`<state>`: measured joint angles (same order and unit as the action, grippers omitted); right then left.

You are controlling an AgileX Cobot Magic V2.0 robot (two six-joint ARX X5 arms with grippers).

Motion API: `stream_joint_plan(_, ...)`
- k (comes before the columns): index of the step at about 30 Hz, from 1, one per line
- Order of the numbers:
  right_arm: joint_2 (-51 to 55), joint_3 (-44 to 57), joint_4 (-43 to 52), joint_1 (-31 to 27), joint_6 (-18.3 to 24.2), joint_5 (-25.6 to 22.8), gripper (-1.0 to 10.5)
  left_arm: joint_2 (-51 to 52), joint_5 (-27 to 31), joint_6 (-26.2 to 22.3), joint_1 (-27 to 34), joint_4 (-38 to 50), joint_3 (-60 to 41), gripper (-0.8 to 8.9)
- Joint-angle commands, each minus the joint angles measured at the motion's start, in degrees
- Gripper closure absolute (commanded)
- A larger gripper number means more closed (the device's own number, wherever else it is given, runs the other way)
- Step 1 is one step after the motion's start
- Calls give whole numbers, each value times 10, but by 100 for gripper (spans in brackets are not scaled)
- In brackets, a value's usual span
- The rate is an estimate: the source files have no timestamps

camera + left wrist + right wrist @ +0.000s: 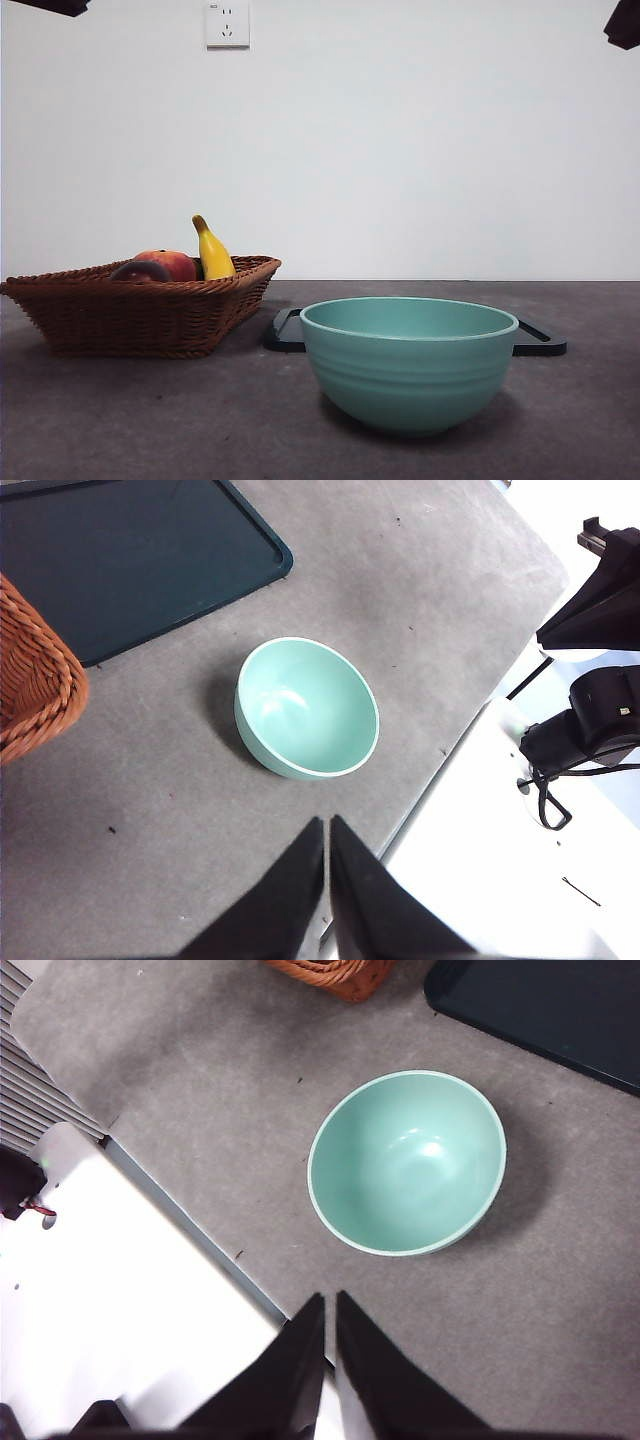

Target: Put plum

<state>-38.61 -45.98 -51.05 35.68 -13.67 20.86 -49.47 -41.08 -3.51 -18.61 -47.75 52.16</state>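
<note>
One wicker basket (140, 310) sits on the grey surface (120, 420), toward the left of the front view. Three fruits show above its rim: one plum (140, 271), dark maroon and dull, lying lowest and nearest the camera; one red-orange round fruit (172, 263) touching it just behind; one yellow banana (213, 252) standing tilted, stem up, at the right of the pair. The plum is inside the basket, only its upper curve visible over the weave.

One teal bowl (408, 365) stands upright on the surface, right of the basket and apart from it. Its inside looks bare in both wrist views. One dark flat tray (540, 340) lies behind the bowl; its edges show on either side of the bowl in the front view.

One white wall socket (227, 23) is high on the back wall.

Two arms, both up and away from the things. Left hand (327, 825): jaws pressed together, pinching nothing, above the surface edge near the bowl (307, 708), with a basket corner (35, 680) and the tray (130, 555) beyond. Right hand (330, 1300): jaws pressed together, nothing between them, over the surface edge on the bowl's (407, 1163) other side. In the front view, only two black tips show at the top corners.
</note>
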Motion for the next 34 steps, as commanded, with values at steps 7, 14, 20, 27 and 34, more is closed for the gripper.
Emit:
stream_joint_plan(7, -2, -10, 5, 6, 7, 0, 936, -2, -6, -3, -2, 7, 9, 806)
stream_joint_plan(14, -2, -10, 5, 6, 7, 0, 936, 56, -3, -81, 30, 93, 2, 806)
stream_joint_plan(20, -2, -10, 5, 6, 7, 0, 937, 155, 39, -83, 105, 313, -85, 806)
stream_joint_plan(27, -2, -10, 5, 6, 7, 0, 936, 287, 192, -45, 157, 431, -237, 806)
stream_joint_plan(34, -2, -10, 6, 6, 7, 0, 937, 388, 302, -11, 183, 448, -358, 806)
